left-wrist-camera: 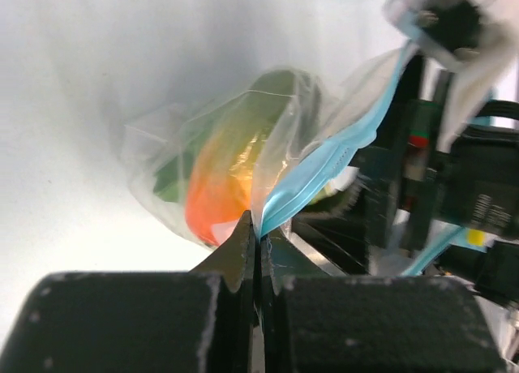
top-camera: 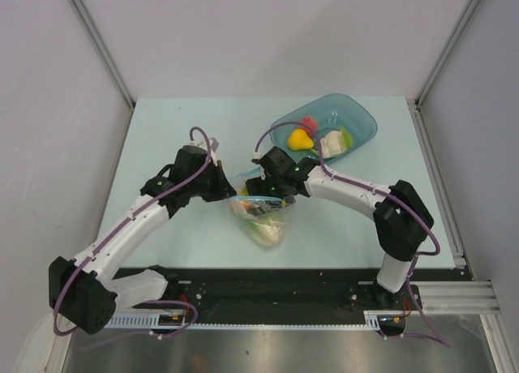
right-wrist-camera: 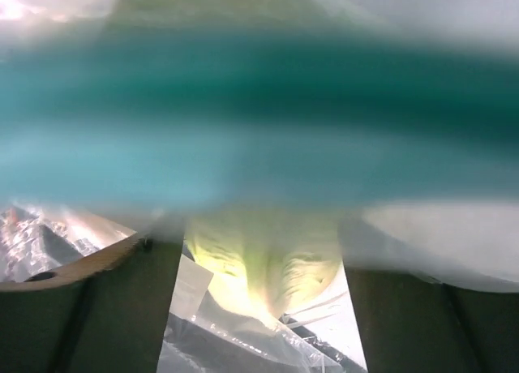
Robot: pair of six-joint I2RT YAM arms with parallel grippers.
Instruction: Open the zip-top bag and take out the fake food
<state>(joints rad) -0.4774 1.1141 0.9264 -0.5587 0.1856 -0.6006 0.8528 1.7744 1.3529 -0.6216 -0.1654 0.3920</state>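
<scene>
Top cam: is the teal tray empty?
No, the teal tray holds a yellow fruit, a red piece and a whitish piece.

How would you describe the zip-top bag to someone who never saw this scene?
Find the pale table; near its front middle lies the zip-top bag. It is clear and crinkly with a light blue zip strip, unlike the teal tray farther back.

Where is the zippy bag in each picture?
Top external: the zip-top bag lies near the centre of the picture.
Left wrist: it fills the middle, crinkly and clear.
Right wrist: clear plastic at the bottom centre.
Shared landmark: its light blue zip strip, probably the blurred teal band in the right wrist view.
</scene>
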